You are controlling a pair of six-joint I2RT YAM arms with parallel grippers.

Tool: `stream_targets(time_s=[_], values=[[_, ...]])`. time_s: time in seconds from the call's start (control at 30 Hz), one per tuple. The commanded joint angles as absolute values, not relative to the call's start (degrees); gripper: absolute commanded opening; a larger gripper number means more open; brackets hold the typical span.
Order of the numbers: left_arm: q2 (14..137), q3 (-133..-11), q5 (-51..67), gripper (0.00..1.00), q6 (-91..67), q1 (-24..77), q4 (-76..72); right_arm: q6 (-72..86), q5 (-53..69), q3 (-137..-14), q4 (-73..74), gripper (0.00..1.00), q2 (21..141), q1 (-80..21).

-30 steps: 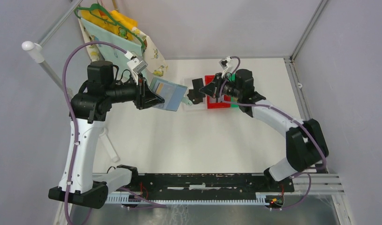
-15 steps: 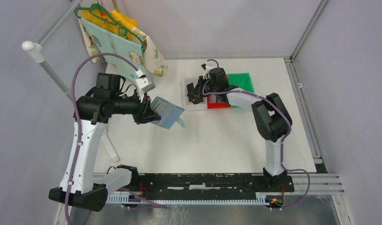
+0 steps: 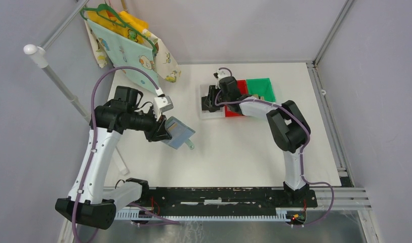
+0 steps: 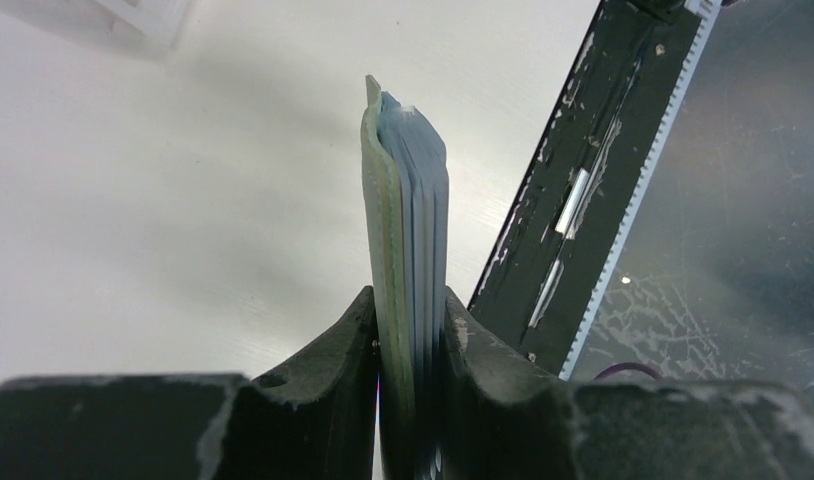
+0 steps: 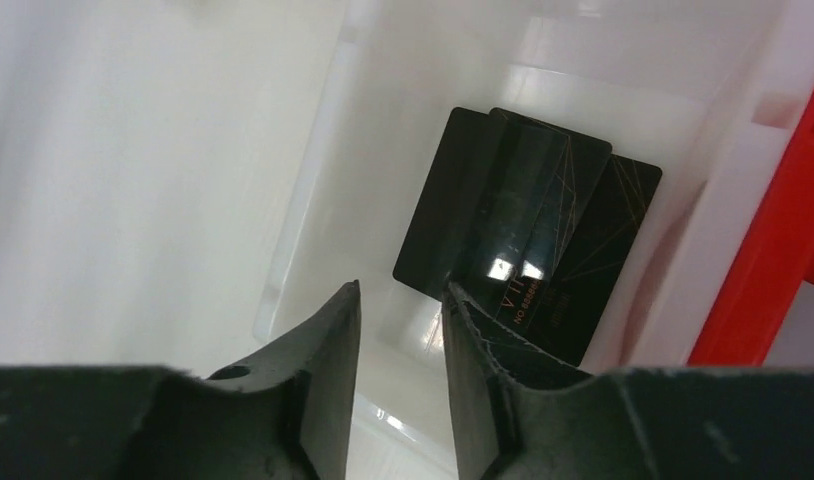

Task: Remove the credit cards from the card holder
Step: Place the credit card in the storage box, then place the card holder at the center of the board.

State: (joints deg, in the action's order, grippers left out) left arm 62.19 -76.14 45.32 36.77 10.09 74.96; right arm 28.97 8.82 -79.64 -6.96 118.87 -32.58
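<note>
A shallow white bin (image 5: 383, 170) sits toward the far side of the bench (image 3: 234, 152). Three credit cards (image 5: 528, 240) lie flat on its floor, black with fine gold lines, overlapping like a small fan and close to the wall next to the red bin (image 5: 783, 250). The red bin stands right against the white one on its right, and a green bin (image 3: 259, 87) stands just beside the red one, farther right. The right gripper (image 5: 401, 300) hangs over the white bin, pointing down into it, its fingers a narrow gap apart with nothing between them; the cards lie beyond the fingertips, untouched. Well apart from the bins, toward the left of the bench, the left gripper (image 3: 162, 130) is clamped on the card holder (image 3: 177, 132), a flat grey-blue wallet held off the bench and tilted. From the left wrist the holder shows edge-on between the two fingers: several blue-grey layers pressed together, with a pale greenish layer on one side standing slightly proud at the far end. Whether cards sit in its pockets cannot be told from either view. From above, a small pale strip sticks out at the holder's lower corner; what it is cannot be made out.
</note>
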Motion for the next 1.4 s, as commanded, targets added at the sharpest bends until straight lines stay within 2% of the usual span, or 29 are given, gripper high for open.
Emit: stream_targets(time_s=[0.0,0.2,0.33,0.5,0.6,0.63,0.87,0.93,1.0,1.1,1.13,1.23,1.37], values=[[62.3,-73.6,43.8,0.02,41.7,10.0,71.1,23.9,3.3,-80.7,-4.5,0.44,111.0,-32.4],[65.8,-70.6,42.6,0.02,45.6,11.8,70.0,21.6,12.4,-72.0,-9.7,0.68,98.9,-32.6],[67.1,-66.8,38.1,0.02,47.4,14.8,65.2,19.9,15.5,-64.8,-9.4,0.74,90.5,-33.5],[72.3,-61.5,28.7,0.02,47.1,21.8,56.8,18.4,15.6,-54.7,-8.1,0.88,79.6,-33.5],[78.0,-60.2,21.7,0.07,44.9,23.9,49.9,16.8,12.4,-50.5,-5.9,0.93,74.9,-33.2],[80.3,-60.7,19.3,0.12,44.2,24.1,48.2,16.5,12.1,-48.9,-5.9,0.94,73.4,-32.9],[89.9,-61.8,1.7,0.28,40.2,25.1,32.2,16.2,9.9,-41.6,-5.0,0.98,67.1,-30.4],[89.7,-60.7,-1.1,0.49,41.5,25.3,28.4,16.3,9.8,-40.2,-4.9,0.98,66.3,-29.7],[89.2,-60.6,1.6,0.68,42.6,25.4,30.4,16.5,9.3,-39.4,-4.2,0.98,65.7,-29.1],[87.6,-60.5,7.4,0.95,42.1,25.6,34.9,16.9,9.2,-38.4,-3.9,0.98,64.8,-27.6],[86.9,-60.9,9.6,0.99,41.3,25.6,36.3,17.0,9.3,-38.2,-3.7,0.98,64.5,-26.9],[84.7,-64.2,18.0,1.00,39.4,24.8,42.5,16.8,7.8,-37.9,-2.8,0.98,63.7,-25.0],[83.6,-68.8,24.3,1.00,32.3,18.6,43.3,16.5,-2.3,-35.2,-2.3,0.98,60.1,-23.1]])
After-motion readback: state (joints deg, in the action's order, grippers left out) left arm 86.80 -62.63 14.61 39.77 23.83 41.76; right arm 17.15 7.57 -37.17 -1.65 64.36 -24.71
